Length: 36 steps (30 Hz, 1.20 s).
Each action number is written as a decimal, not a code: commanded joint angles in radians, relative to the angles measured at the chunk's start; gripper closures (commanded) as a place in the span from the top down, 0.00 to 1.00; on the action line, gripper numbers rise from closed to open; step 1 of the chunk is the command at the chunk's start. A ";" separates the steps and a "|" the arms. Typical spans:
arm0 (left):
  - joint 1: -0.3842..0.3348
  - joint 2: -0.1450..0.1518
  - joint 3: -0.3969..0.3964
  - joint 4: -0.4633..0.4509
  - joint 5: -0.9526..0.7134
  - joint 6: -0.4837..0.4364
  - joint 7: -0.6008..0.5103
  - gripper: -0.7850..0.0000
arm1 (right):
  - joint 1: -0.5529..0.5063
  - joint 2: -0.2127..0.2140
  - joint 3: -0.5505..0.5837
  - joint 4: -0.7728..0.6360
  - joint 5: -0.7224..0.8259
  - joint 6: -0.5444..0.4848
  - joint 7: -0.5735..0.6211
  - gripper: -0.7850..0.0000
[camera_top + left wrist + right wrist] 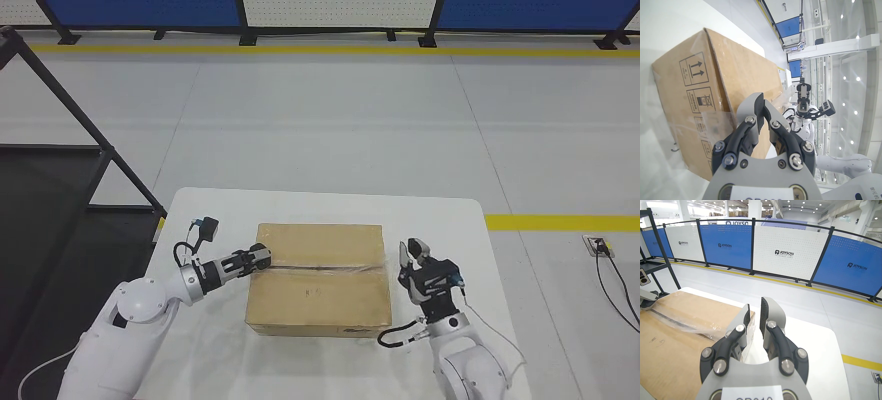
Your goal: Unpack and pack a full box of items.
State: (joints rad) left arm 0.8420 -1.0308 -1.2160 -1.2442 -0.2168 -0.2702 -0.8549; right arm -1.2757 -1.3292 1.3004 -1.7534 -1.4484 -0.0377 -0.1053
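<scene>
Cardboard box sits closed at the centre of the white table, with clear tape along its top seam. My left gripper is at the seam's left end, fingers together. My right gripper hovers just beside the box's right edge, fingers slightly apart
</scene>
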 commanded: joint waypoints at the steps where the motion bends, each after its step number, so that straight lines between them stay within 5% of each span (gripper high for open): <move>1: 0.001 0.000 -0.001 -0.002 0.000 0.000 0.000 0.00 | 0.025 0.000 -0.010 -0.009 0.022 -0.057 0.062 0.23; 13: 0.017 0.000 -0.012 -0.020 -0.009 -0.006 0.009 0.00 | 0.176 -0.003 -0.101 -0.015 0.089 -0.291 0.450 0.13; 18: 0.017 -0.001 -0.014 -0.024 -0.012 -0.005 0.006 0.00 | 0.230 -0.006 -0.129 0.015 0.139 -0.315 0.632 0.00; 23: 0.014 -0.002 -0.013 -0.023 -0.009 -0.004 0.002 0.00 | 0.264 -0.009 -0.139 0.049 0.167 -0.279 0.766 0.00; 36: 0.011 -0.004 -0.014 -0.013 -0.007 -0.004 -0.001 0.00 | 0.255 -0.007 -0.115 0.034 0.167 -0.206 0.750 0.00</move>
State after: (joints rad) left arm 0.8527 -1.0347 -1.2295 -1.2578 -0.2248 -0.2741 -0.8563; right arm -1.0178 -1.3369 1.1821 -1.7158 -1.2829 -0.2442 0.6526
